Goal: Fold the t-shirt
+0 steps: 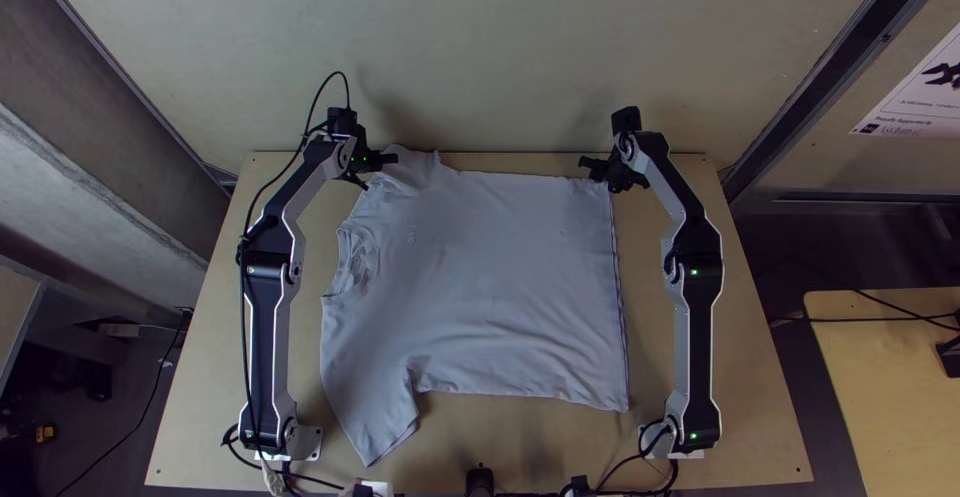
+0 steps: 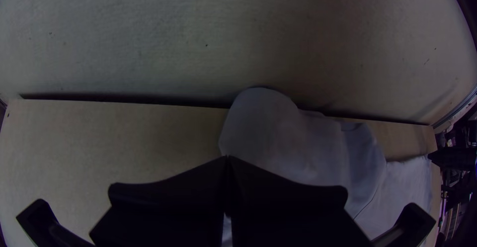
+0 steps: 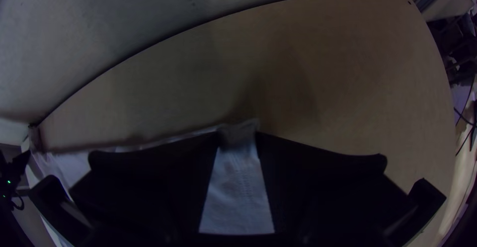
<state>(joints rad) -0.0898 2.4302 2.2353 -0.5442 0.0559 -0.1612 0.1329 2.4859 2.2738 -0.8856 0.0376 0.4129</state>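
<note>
Grey t-shirt (image 1: 490, 287), spread, left gripper (image 1: 382, 172) at sleeve, right gripper (image 1: 592, 169) at hem

Plain pale-grey T-shirt (image 1: 480, 287); light-tan bench (image 1: 745, 367); matte black left gripper (image 1: 382, 170) and right gripper (image 1: 600, 174); tiny green lights (image 1: 695, 272).

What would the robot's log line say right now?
left gripper: shut, at far sleeve | right gripper: open, at far hem corner | t-shirt: spread, not folded

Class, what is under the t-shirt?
The t-shirt lies on the wooden table, which shows around it. Whatever the cloth covers cannot be seen.
</note>
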